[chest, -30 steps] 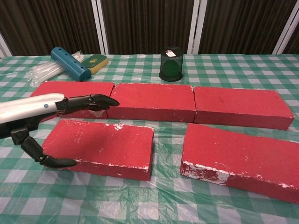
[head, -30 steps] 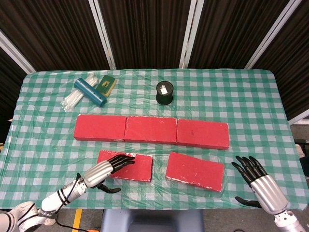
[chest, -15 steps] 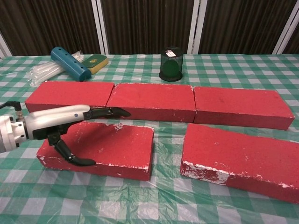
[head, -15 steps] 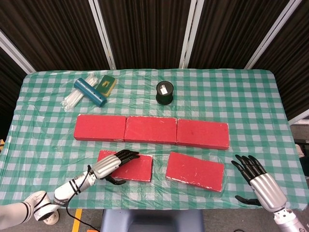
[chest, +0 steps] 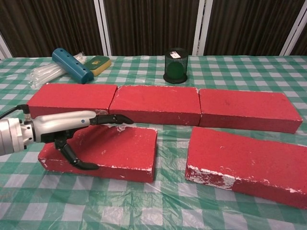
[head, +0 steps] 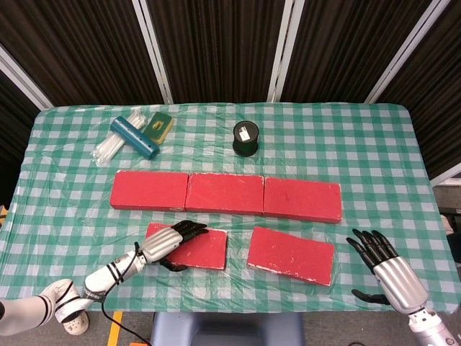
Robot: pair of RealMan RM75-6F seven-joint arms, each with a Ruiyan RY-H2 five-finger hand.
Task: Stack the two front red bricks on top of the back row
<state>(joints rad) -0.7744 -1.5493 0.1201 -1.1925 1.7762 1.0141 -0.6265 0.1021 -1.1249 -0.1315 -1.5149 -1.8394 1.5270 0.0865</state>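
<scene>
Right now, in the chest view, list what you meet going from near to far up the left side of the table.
Left hand over the front left brick → back left brick → blue tube beside the clear plastic tubes → green sponge.

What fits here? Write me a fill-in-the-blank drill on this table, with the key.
1. The back row holds ____ red bricks set end to end.
2. The left hand lies over the front ____ brick.
3. The right hand, fingers spread, holds ____.
4. The dark cup stands ____ the back row, as seen from the robot.

Missing words: three; left; nothing; behind
</scene>
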